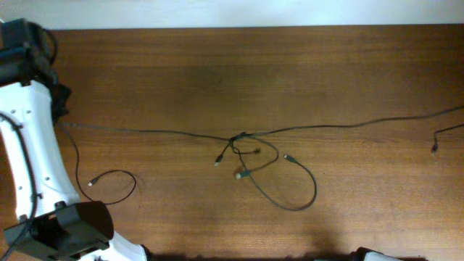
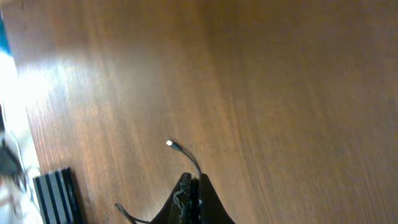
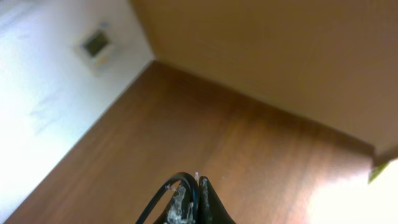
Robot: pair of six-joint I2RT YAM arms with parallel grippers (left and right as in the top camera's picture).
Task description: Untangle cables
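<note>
On my overhead feed the left arm (image 1: 32,138) is a smooth white shell with black joints (image 1: 25,61), a thin black lead (image 1: 29,174) running along it, and a boxy black wrist housing (image 1: 69,228). The left gripper (image 2: 191,182) and right gripper (image 3: 198,182) are both black, their tips flecked with whitish scuffs.

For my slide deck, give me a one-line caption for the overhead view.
Black cables knotted at the centre of a wooden table, strands stretched out to both sides.
</note>
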